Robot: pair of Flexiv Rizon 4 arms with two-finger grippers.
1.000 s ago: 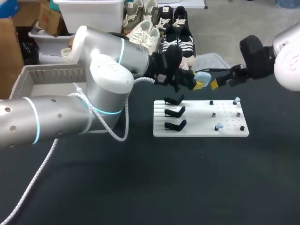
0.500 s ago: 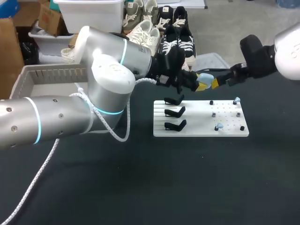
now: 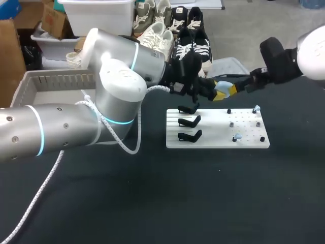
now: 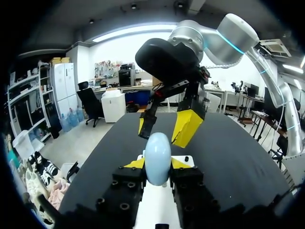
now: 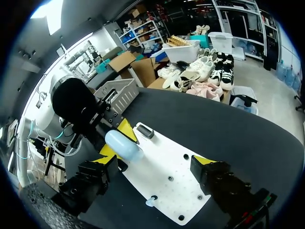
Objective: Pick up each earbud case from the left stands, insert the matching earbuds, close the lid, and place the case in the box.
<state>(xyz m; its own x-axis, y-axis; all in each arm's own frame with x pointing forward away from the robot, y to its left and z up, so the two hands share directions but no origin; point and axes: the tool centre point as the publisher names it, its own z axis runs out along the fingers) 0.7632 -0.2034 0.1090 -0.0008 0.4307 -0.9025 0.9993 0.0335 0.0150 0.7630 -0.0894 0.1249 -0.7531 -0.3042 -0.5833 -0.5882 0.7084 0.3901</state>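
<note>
Black table (image 3: 152, 203), white stand board (image 3: 213, 128), pale blue case (image 3: 220, 85) held above

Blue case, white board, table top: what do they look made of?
Case: smooth pale-blue plastic, probably; soft sheen. Board: white rigid sheet, likely plastic; flat, matte, drilled holes. Table top: black matte covering, maybe fabric or rubber; no glare.
</note>
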